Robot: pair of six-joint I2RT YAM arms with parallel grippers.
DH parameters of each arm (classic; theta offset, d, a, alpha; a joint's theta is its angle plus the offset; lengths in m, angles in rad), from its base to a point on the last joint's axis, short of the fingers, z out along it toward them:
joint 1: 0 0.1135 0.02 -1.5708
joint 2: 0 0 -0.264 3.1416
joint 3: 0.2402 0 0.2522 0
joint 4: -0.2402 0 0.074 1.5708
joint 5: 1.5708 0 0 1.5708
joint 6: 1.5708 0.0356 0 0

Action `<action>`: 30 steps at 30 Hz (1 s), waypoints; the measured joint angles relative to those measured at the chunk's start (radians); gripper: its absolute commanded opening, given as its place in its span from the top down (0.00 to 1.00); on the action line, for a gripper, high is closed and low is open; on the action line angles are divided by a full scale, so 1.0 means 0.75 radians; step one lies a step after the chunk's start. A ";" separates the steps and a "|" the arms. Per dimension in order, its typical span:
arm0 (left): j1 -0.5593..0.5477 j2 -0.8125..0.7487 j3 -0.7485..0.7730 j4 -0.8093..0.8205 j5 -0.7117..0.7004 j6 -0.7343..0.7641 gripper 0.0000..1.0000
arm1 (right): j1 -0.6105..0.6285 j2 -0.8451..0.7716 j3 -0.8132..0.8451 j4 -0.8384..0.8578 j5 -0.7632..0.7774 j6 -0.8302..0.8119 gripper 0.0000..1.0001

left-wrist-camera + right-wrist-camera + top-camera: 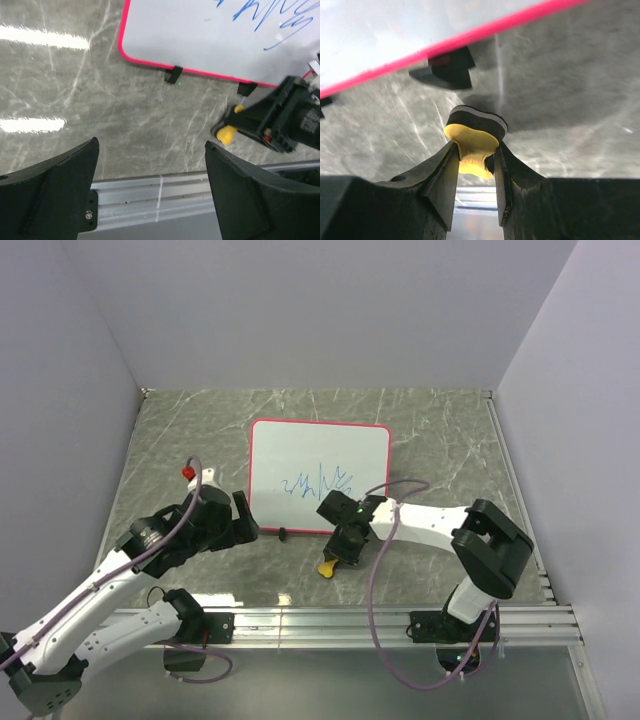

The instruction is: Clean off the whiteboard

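One whiteboard (290, 450) lies flat mid-table, carrying one blue scribble (318, 481) and two black clips (174, 74) on its 6 o'clock edge. One yellow eraser (472, 145) is clamped in the right gripper (474, 150) just off that edge. The left gripper (151, 145), at the board's 8 o'clock, hangs with fingers spread apart, holding nothing.

Robot lab test cell, plain lilac walls (300, 310), marble-look tabletop (190, 430), aluminium rail (350, 625)

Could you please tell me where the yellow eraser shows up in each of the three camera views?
Top external: the eraser is low centre, under the right gripper.
Left wrist: eraser right of centre, at the right gripper's tip.
Right wrist: eraser at centre, pinched between the fingers.
Shared landmark: the red rim of the whiteboard, just beyond it.
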 measured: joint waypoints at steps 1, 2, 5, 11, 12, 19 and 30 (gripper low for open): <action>0.002 0.015 0.009 0.007 -0.006 0.022 0.03 | 0.003 -0.022 -0.009 -0.008 0.005 -0.011 1.00; 0.006 0.037 0.030 0.011 -0.018 0.050 0.01 | 0.003 -0.049 -0.016 -0.020 0.011 -0.023 1.00; 0.047 0.123 0.116 0.042 -0.036 0.140 0.02 | 0.003 -0.156 -0.017 -0.049 0.030 -0.072 1.00; 0.305 0.305 0.240 0.281 0.087 0.374 0.08 | 0.003 -0.420 -0.015 -0.083 0.097 -0.171 1.00; 0.363 0.327 0.243 0.331 0.135 0.418 0.08 | 0.003 -0.465 -0.013 -0.091 0.117 -0.190 1.00; 0.645 0.452 0.241 0.646 0.461 0.637 0.13 | -0.014 -0.647 0.094 -0.211 0.241 -0.358 1.00; 0.930 0.749 0.240 1.029 1.055 0.738 0.26 | -0.244 -0.726 0.228 -0.293 0.282 -0.649 1.00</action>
